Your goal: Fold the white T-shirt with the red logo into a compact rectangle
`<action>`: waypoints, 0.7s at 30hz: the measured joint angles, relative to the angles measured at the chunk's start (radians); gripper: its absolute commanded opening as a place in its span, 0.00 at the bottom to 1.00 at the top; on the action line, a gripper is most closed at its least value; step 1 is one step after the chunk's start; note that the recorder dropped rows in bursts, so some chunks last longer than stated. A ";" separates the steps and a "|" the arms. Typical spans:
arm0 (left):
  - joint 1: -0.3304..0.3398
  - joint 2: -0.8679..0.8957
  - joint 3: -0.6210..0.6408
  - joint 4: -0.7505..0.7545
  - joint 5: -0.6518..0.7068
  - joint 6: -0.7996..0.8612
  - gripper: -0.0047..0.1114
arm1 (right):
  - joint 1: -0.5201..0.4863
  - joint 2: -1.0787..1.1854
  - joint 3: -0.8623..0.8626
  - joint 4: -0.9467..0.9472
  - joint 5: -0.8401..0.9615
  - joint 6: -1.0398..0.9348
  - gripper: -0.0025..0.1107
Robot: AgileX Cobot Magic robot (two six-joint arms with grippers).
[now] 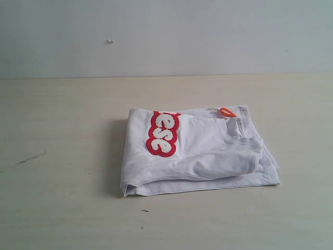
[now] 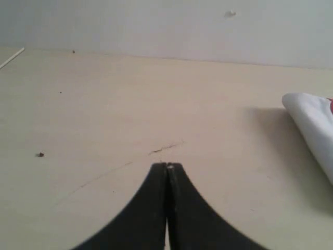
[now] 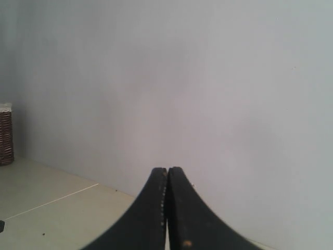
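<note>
The white T-shirt point(image 1: 197, 151) lies folded into a thick rectangle at the middle of the table point(image 1: 62, 203). Part of the red logo point(image 1: 163, 133) shows on its top layer at the left, and the orange neck tag point(image 1: 227, 112) and ribbed collar sit at the back right. Neither gripper appears in the exterior view. My left gripper point(image 2: 167, 165) is shut with nothing in it, over bare table, with a corner of the T-shirt point(image 2: 312, 122) well off to one side. Facing the grey wall, my right gripper point(image 3: 167, 169) is shut and empty.
A grey wall point(image 1: 166, 36) runs behind the table. A thin dark scratch point(image 2: 165, 149) marks the tabletop just beyond the left fingertips. A brown wicker basket point(image 3: 5, 136) stands by the wall at the edge of the right wrist view.
</note>
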 measured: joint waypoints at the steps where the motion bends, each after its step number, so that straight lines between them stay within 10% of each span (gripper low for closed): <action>1: 0.000 0.000 0.000 0.000 0.002 0.000 0.04 | 0.000 0.000 0.000 0.000 0.000 0.000 0.02; 21: 0.000 0.000 0.000 0.000 0.012 0.001 0.04 | 0.000 0.000 0.000 0.000 0.000 0.000 0.02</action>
